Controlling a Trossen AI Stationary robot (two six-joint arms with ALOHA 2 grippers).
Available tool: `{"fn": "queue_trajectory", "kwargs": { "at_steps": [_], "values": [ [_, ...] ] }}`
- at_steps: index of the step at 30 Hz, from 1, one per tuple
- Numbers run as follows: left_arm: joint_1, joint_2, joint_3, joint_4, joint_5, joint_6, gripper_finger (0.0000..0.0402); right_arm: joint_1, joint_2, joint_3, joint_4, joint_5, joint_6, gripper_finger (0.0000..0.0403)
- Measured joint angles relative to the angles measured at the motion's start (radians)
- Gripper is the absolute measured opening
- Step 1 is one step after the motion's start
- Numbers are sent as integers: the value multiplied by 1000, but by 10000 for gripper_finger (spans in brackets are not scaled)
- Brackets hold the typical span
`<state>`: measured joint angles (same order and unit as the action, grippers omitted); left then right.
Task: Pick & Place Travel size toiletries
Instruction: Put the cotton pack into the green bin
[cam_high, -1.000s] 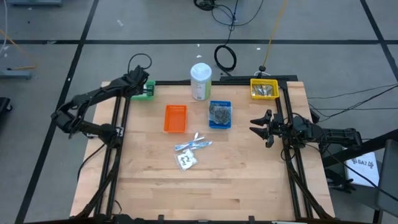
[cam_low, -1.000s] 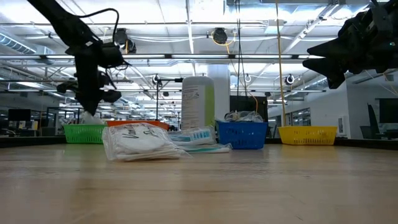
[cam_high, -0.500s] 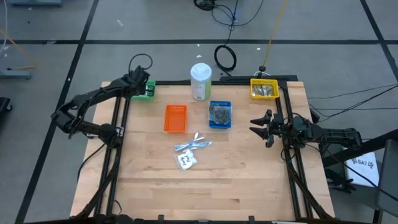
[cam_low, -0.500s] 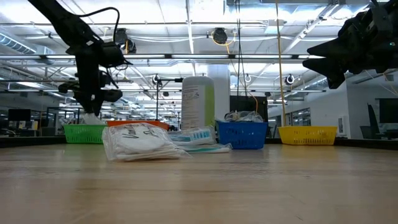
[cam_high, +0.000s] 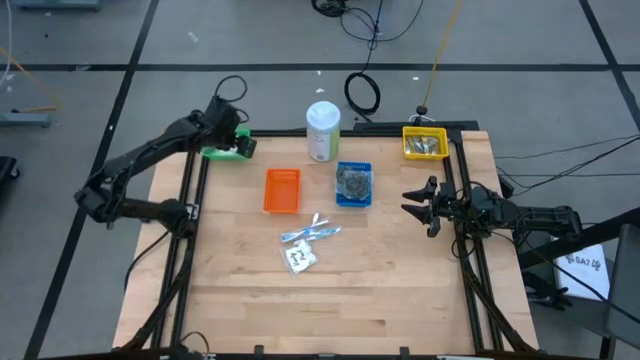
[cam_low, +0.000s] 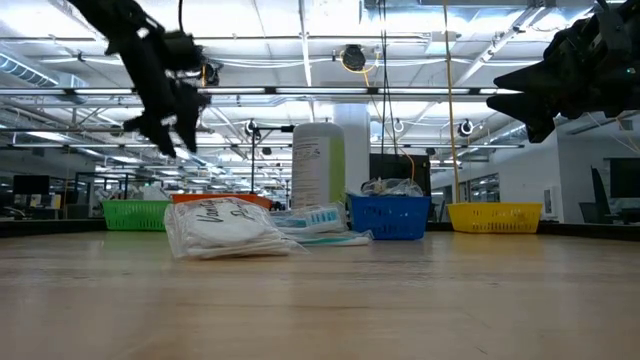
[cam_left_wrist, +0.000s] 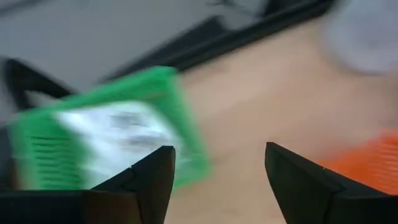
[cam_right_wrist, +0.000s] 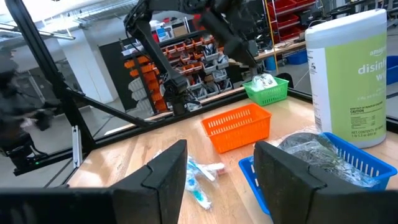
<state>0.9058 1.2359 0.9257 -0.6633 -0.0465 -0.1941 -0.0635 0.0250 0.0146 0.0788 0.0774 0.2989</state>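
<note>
A clear sachet (cam_high: 298, 258) and a slim packet of sticks (cam_high: 311, 231) lie flat on the table's middle; they also show in the low view (cam_low: 225, 228). Dark grey puffs lie in the blue tray (cam_high: 353, 184). White sachets lie in the green tray (cam_left_wrist: 93, 140) at the far left corner. My left gripper (cam_high: 240, 146) is open and empty, raised above the green tray's right end (cam_low: 170, 125). My right gripper (cam_high: 410, 203) is open and empty, raised above the table's right side, its fingers pointing toward the table's left.
A tall white bottle with a green label (cam_high: 322, 131) stands at the far edge. An orange tray (cam_high: 282, 190) lies left of the blue tray. A yellow tray (cam_high: 424, 143) holding small items sits at the far right corner.
My left gripper has risen from the green tray and gone a little toward the table's right. My right arm has kept still.
</note>
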Motion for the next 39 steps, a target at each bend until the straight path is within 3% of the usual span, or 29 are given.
{"fn": "queue_trajectory", "kwargs": {
  "at_steps": [6,9,16,22,26,30,34,39],
  "values": [
    [-132,-129,50,-35,310,-51,250,0,0,0,0,0,0,174],
    [-301,-180,62,-21,356,-88,250,0,0,0,0,0,0,174],
    [-839,-123,63,-15,65,-165,250,0,0,0,0,0,0,177],
    [-1124,86,62,108,-53,-199,250,0,0,0,0,0,0,174],
    [-1198,232,62,257,-58,-107,250,0,0,0,0,0,0,177],
    [-1204,328,62,313,-70,8,250,0,0,0,0,0,0,176],
    [-1169,349,62,285,-143,-10,250,0,0,0,0,0,0,174],
    [-1124,341,61,251,-142,-80,250,0,0,0,0,0,0,177]
  ]
}}
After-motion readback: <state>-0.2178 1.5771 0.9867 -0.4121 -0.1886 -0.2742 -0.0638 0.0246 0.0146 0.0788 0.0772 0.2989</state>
